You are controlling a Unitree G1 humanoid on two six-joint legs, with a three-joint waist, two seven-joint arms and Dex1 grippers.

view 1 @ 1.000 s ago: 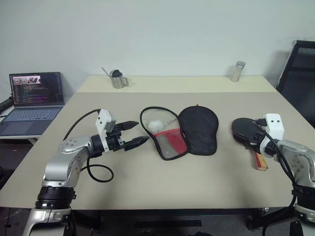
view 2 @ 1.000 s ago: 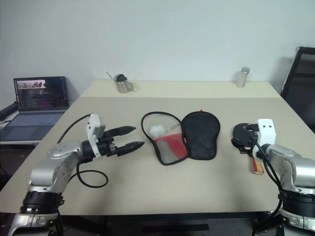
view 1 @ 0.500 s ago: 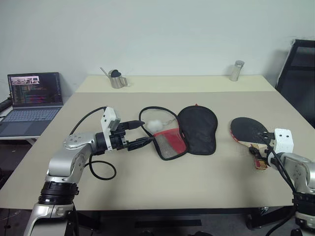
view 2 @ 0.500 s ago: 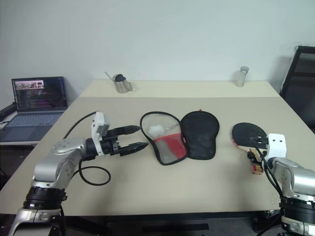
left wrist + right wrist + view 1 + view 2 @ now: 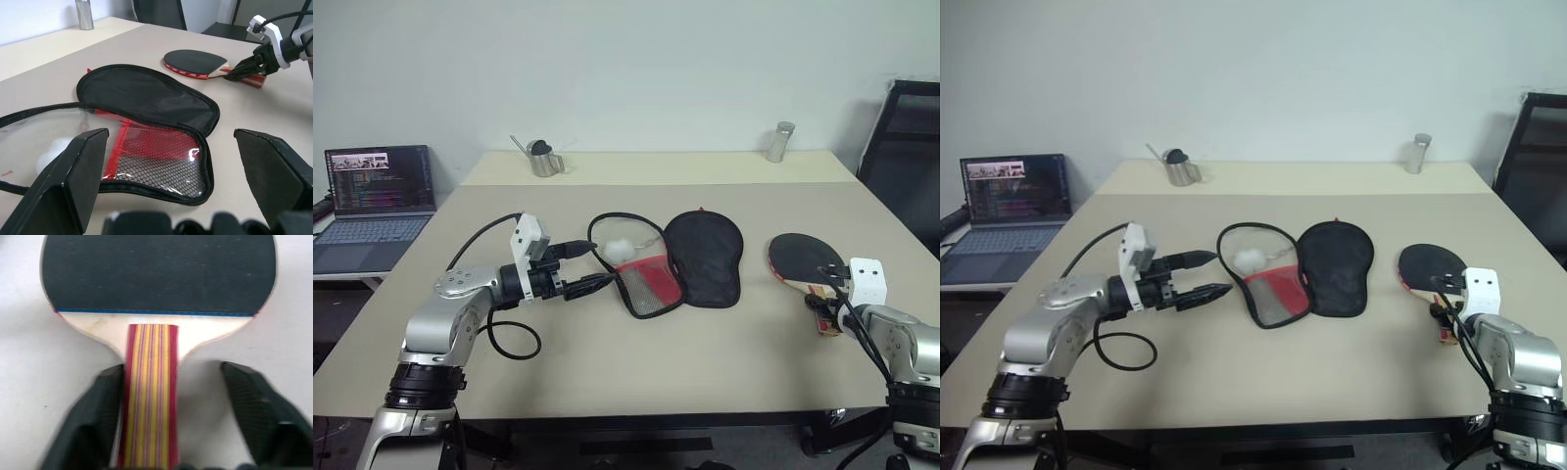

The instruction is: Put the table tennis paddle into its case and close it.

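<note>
Paddle: the table tennis paddle (image 5: 803, 259) is lying flat on the table (image 5: 705, 352) toward its right side, black rubber face up, striped red-and-yellow handle pointing at the near right edge.
Right gripper: the right gripper (image 5: 168, 396) is sitting low over the paddle's handle with a finger on either side — one finger (image 5: 100, 406) is touching the handle's edge, the other is standing clear of it with a gap, so the jaws are partly open and are not clamping the handle.
Case: the case (image 5: 671, 259) is lying unzipped and spread open at mid-table, well apart from the paddle; its black half is resting flat on the right, the half with clear panel, red fabric and mesh pocket on the left.
White ball: a white ball (image 5: 625, 249) is sitting under the clear panel.
Left gripper: the left gripper (image 5: 588, 266) is hovering level just beside the case's left edge — jaws wide apart, holding nothing.
Background: a laptop (image 5: 372, 201) is glowing on a side desk at far left.
</note>
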